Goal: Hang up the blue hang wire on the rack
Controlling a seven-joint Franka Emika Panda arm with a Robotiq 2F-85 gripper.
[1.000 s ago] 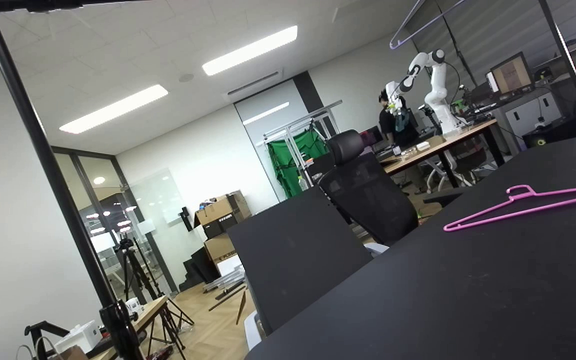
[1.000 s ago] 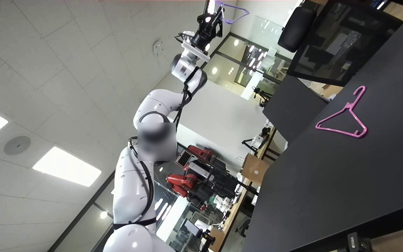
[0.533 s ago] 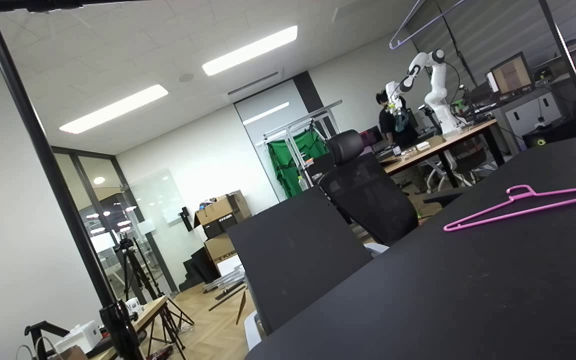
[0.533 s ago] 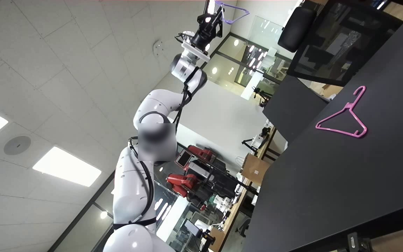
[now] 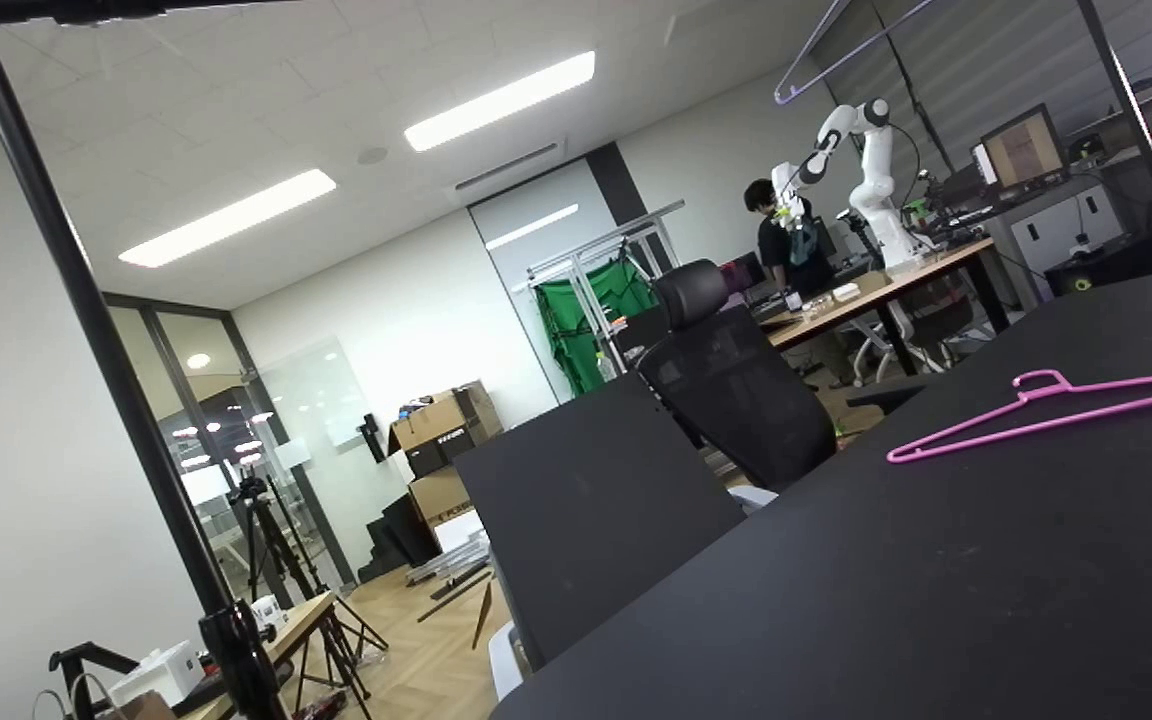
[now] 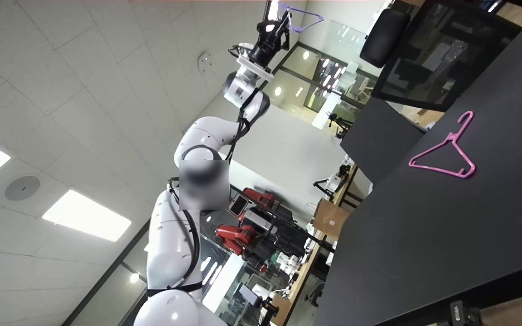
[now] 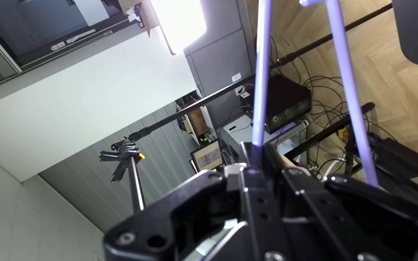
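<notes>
The blue hang wire is a thin blue-violet hanger (image 7: 261, 72), held between my fingers in the wrist view. One of its bars runs into the gap between the fingertips. It also shows high up in both exterior views (image 5: 856, 52) (image 6: 322, 18), well above the table. My gripper (image 7: 261, 156) is shut on it; it also shows at the top of an exterior view (image 6: 283, 20). The hanger's hook is not clear. The rack's black pole (image 5: 86, 280) and part of its top bar (image 5: 86, 9) show in an exterior view. A rack pole (image 7: 216, 95) crosses the wrist view.
A pink-magenta hanger (image 5: 1056, 422) lies on the black table (image 5: 836, 600); it also shows in an exterior view (image 6: 437, 170). A bare pole with a fanned black end (image 7: 134, 185) stands left in the wrist view. A black office chair (image 5: 736, 390) stands behind the table.
The arm and the held hanger have shifted slightly; the hanger moved a little left in an exterior view. The pink hanger has not moved. A person in the background has moved.
</notes>
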